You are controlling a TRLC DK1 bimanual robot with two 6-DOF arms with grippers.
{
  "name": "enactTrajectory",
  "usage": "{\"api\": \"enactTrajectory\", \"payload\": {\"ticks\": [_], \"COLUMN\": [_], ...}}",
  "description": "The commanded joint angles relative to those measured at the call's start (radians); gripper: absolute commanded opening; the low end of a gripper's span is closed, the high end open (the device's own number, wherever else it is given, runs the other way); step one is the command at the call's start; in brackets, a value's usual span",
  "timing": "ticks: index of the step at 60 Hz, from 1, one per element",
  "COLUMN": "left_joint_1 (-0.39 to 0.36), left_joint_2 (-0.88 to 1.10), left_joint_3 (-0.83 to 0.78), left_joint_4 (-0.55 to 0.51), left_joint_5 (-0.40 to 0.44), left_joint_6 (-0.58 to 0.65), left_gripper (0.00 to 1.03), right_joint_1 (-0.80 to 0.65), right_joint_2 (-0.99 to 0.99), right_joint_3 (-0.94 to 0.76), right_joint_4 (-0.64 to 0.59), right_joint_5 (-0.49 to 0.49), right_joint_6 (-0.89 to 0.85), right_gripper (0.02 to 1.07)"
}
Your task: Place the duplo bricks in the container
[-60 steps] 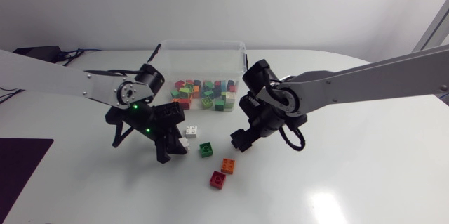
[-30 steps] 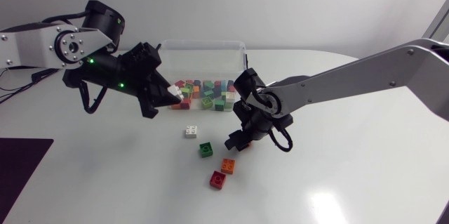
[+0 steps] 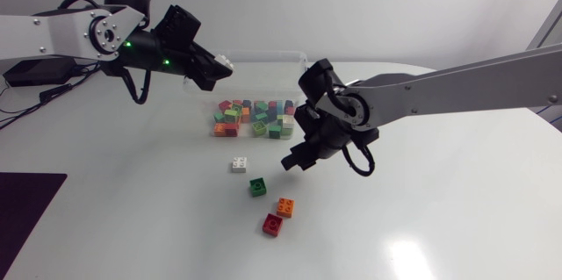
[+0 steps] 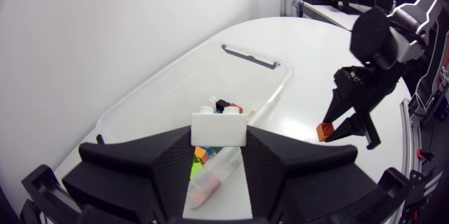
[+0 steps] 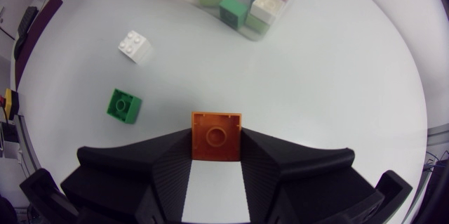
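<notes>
Duplo, nearest you first, loose on the table (image 3: 439, 227): red brick (image 3: 273, 225), orange brick (image 3: 285, 207), green brick (image 3: 257, 186), white brick (image 3: 239, 164). Beyond them your right gripper (image 3: 295, 159) pinches a second orange brick (image 5: 216, 134), which is hidden from overhead. Farther back the container (image 3: 294, 59) holds a heap of bricks (image 3: 255, 118). Your left gripper (image 3: 223, 67) hangs above its left end, clamping a white block (image 4: 219, 130); its fingers hide part of the rim.

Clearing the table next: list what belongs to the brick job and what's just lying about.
Job: container, white brick in left gripper, orange brick in right gripper, loose white, green, orange and red bricks.
Lying about: dark mat, cables.
</notes>
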Motion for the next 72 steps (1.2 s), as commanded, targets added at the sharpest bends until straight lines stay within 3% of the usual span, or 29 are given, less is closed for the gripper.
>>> {"api": "enactTrajectory", "payload": {"ticks": [1,12,17,21,24,26,44,62,72], "left_joint_1": [0.018,0.041,0.041,0.036,0.033,0.033,0.075,0.089,0.058], "left_joint_2": [0.08,0.189,0.222,0.233,0.225,0.213,-0.015,-0.295,-0.359], "left_joint_3": [0.08,0.184,0.206,0.203,0.169,0.152,-0.044,-0.325,-0.395], "left_joint_4": [0.026,0.072,0.111,0.138,0.193,0.215,0.264,0.279,0.207], "left_joint_5": [-0.016,-0.086,-0.126,-0.158,-0.191,-0.194,-0.192,-0.123,-0.089], "left_joint_6": [-0.064,-0.13,-0.157,-0.168,-0.165,-0.162,-0.151,-0.099,-0.061], "left_gripper": [0.37,0.4,0.47,0.64,0.9,0.98,0.99,0.99,0.99], "right_joint_1": [-0.002,0.007,0.008,0.008,0.005,0.004,0.005,-0.001,-0.002], "right_joint_2": [-0.047,-0.094,-0.106,-0.106,-0.106,-0.106,-0.067,0.096,0.182], "right_joint_3": [0.041,0.084,0.108,0.137,0.164,0.179,0.34,0.527,0.636], "right_joint_4": [-0.014,-0.022,-0.02,-0.017,-0.014,-0.011,0.043,0.096,0.104], "right_joint_5": [0.002,0.005,0.005,0.005,0.005,0.005,0.005,-0.004,-0.007], "right_joint_6": [0.006,0.006,0.006,0.004,0.001,-0.002,-0.016,-0.037,-0.04], "right_gripper": [0.32,0.32,0.32,0.32,0.32,0.32,0.33,0.33,0.33]}}
